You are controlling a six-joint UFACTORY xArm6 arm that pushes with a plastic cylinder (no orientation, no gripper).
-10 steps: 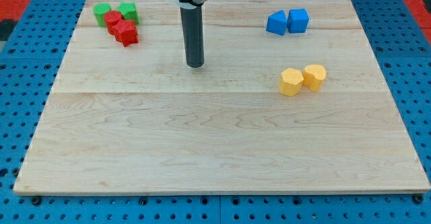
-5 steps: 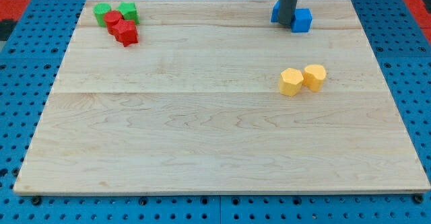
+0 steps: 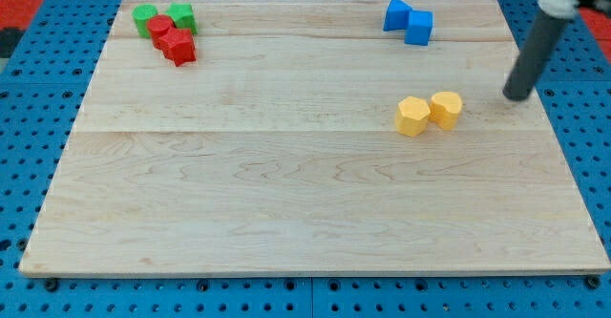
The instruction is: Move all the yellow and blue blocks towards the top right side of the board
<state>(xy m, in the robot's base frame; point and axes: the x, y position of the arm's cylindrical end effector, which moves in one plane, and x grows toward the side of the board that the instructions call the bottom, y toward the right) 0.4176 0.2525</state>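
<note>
Two blue blocks touch each other near the board's top right: one (image 3: 397, 15) to the left, a blue cube (image 3: 418, 28) just below and right of it. Two yellow blocks sit side by side at the right of centre: a yellow hexagonal block (image 3: 412, 116) and a yellow rounded block (image 3: 446, 109) to its right. My tip (image 3: 516, 96) sweeps low over the board near the right edge, to the right of the yellow blocks and a little above them, apart from every block.
Two green blocks (image 3: 145, 19) (image 3: 181, 15) and two red blocks (image 3: 160, 30) (image 3: 179, 47) cluster at the top left. The wooden board (image 3: 286, 194) lies on a blue pegboard table.
My tip moved from the upper middle across to the blue blocks, then down to the right edge. The two blue blocks shifted slightly; the left one sits higher.
</note>
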